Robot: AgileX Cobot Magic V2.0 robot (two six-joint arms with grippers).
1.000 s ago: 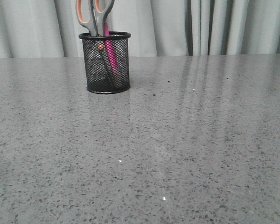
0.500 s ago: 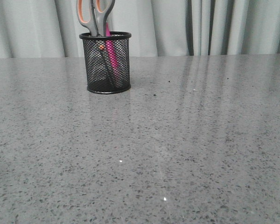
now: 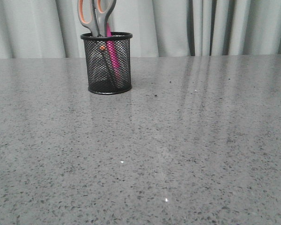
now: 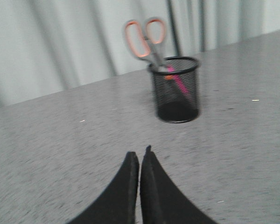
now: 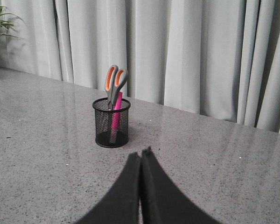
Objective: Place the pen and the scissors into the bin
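One bin [image 3: 106,63], one pen [image 3: 113,56], one scissors [image 3: 96,15]: you've got both standing inside it on the worktop [image 3: 178,140]. Left gripper [image 4: 140,156] and right gripper [image 5: 141,154] jaws together, empty; bin sits well apart, roughly 1 and 11 o'clock.

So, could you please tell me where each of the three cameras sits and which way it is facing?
Front view: low over the table, looking forward at the bin holding the scissors and pen, curtain behind; no robot parts show.
Left wrist view: on the left arm, facing the bin; the closed left end effector shows.
Right wrist view: on the right arm, facing the bin; the closed right end effector shows.
All three share the filled bin.
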